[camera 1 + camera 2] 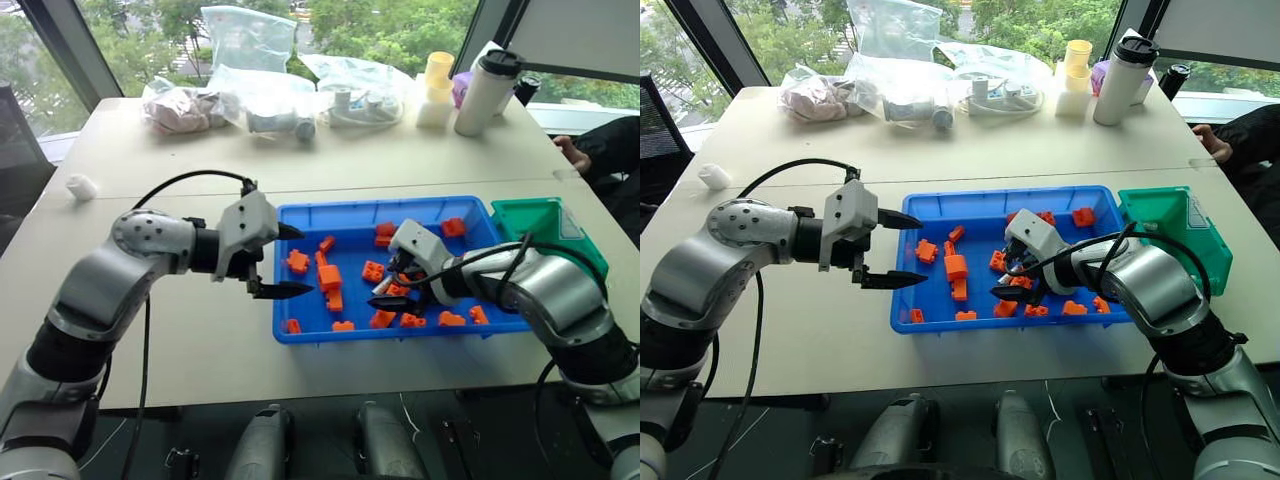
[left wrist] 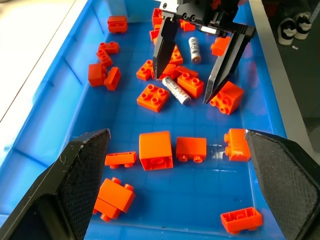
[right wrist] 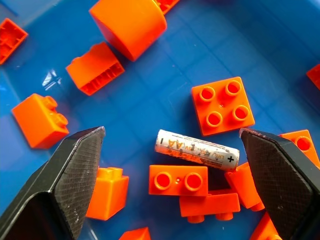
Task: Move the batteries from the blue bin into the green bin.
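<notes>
right gripper (image 1: pixel 392 285): down in the blue bin (image 1: pixel 352 238), fingers spread wide either side of a battery (image 3: pixel 196 148), nothing pinched
second battery (image 2: pixel 194 49): lying just beyond, among orange bricks (image 2: pixel 154 96)
left gripper (image 1: pixel 278 262): wide open, empty, at the bin's 9 o'clock edge
green bin (image 1: pixel 545 222): at the blue bin's 3 o'clock

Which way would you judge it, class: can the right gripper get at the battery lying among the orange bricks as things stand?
Probably yes. The right gripper is open, straddling the battery from above. Orange bricks crowd against it and may get pinched too.
</notes>
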### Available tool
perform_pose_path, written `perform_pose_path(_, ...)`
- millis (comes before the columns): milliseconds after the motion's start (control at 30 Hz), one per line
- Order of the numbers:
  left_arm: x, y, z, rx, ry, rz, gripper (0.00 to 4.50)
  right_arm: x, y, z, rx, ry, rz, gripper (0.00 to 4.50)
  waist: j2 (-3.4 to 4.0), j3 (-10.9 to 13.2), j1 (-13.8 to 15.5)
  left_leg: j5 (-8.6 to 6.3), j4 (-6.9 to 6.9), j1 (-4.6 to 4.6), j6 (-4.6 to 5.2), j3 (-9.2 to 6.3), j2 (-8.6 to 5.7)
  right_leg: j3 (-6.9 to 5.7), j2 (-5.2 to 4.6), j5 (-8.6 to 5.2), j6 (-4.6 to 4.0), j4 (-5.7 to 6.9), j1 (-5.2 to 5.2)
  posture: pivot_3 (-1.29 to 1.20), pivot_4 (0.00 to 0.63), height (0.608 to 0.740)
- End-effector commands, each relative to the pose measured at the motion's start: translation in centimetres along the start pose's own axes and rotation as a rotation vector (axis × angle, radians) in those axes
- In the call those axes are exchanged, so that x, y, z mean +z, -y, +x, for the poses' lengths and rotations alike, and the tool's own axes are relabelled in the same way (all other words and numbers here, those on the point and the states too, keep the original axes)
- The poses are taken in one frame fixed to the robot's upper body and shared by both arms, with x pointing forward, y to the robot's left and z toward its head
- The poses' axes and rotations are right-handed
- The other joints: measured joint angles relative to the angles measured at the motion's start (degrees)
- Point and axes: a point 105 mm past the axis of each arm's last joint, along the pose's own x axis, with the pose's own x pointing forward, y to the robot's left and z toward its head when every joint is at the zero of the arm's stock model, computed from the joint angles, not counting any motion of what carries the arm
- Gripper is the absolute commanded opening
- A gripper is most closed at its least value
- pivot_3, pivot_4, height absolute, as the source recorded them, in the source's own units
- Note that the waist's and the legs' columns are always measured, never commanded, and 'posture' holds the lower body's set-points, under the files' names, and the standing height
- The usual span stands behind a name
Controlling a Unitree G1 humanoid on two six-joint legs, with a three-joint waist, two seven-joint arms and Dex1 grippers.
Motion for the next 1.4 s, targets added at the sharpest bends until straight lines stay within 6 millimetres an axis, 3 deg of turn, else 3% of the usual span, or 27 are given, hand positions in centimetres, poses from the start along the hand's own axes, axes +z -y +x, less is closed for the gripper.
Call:
perform_pose_path(33, 0.5, -0.1, -0.1, 0.018, 0.013, 0.031, 4.5, 0.3, 0.5, -0.1, -0.038, -0.004, -0.015, 4.45, 0.0, 0.0, 0.0, 0.0, 0.0, 0.0, 0.0, 0.0, 0.0, 0.0, -0.01, 0.0, 0.0, 0.0, 0.0, 0.0, 0.15, 0.74)
perform_pose_path(400, 0.6, -0.3, 0.3, 0.036, 0.024, 0.038, 4.5, -0.8, 0.3, 0.9, -0.015, -0.103, -0.1, 4.45, -0.01, 0.0, 0.0, 0.0, 0.0, 0.01, 0.0, 0.0, 0.01, -0.01, 0.01, 0.0, 0.0, 0.0, 0.0, 0.0, 0.15, 0.74)
perform_pose_path(500, 0.6, -0.4, 0.4, 0.043, 0.024, 0.04, 4.5, -0.8, 0.2, 1.2, -0.013, -0.105, -0.109, 3.63, -0.01, 0.0, 0.0, 0.0, 0.0, 0.01, 0.0, 0.0, 0.01, -0.01, 0.01, 0.0, 0.0, 0.0, 0.0, 0.0, 0.15, 0.74)
perform_pose_path(600, 0.6, -0.3, 0.4, 0.046, 0.026, 0.04, 4.5, -0.7, 0.1, 1.4, -0.017, -0.105, -0.114, 2.18, -0.02, 0.0, 0.0, 0.0, 0.0, 0.01, 0.0, -0.01, 0.01, -0.01, 0.01, 0.0, 0.0, 0.0, 0.0, 0.0, 0.15, 0.74)
perform_pose_path(900, 0.8, -0.5, 0.5, 0.047, 0.026, 0.049, 4.5, 0.9, 0.4, 0.9, -0.044, -0.048, -0.129, 2.18, -0.02, 0.0, 0.0, 0.0, 0.0, 0.01, 0.0, -0.01, 0.01, -0.01, 0.0, 0.0, 0.0, 0.0, 0.0, 0.0, 0.15, 0.74)
perform_pose_path(1067, 1.0, -0.5, 0.4, 0.046, 0.039, 0.047, 4.5, 2.7, 1.5, -1.5, -0.097, 0.037, -0.124, 2.18, -0.01, 0.0, 0.0, 0.0, 0.0, 0.01, 0.0, 0.0, 0.0, -0.01, 0.0, 0.0, 0.0, 0.0, 0.0, 0.0, 0.15, 0.74)
perform_pose_path(1167, 1.8, -0.5, 0.5, 0.04, 0.087, 0.036, 4.5, 3.8, 3.1, -4.3, -0.176, 0.109, -0.082, 2.18, -0.01, 0.0, 0.2, 0.0, 0.0, 0.0, 0.0, 0.0, -0.02, -0.01, -0.03, 0.0, 0.0, 0.0, 0.0, 0.0, 0.15, 0.74)
perform_pose_path(1300, 3.9, -0.4, 1.3, 0.026, 0.212, 0.026, 4.5, 4.7, 9.1, -11.8, -0.506, 0.214, 0.012, 2.18, -0.01, 0.0, 0.4, 0.0, 0.0, -0.01, 0.0, 0.0, -0.03, -0.02, -0.06, 0.0, 0.0, -0.01, 0.0, 0.0, 0.15, 0.74)
perform_pose_path(1400, 4.6, -0.7, 2.1, 0.017, 0.262, 0.02, 4.5, 2.6, 12.3, -16.0, -0.711, 0.181, 0.07, 2.18, -0.02, 0.0, 0.7, 0.0, 0.0, -0.01, 0.0, 0.01, -0.06, -0.02, -0.09, 0.0, 0.0, -0.03, 0.02, 0.0, 0.15, 0.74)
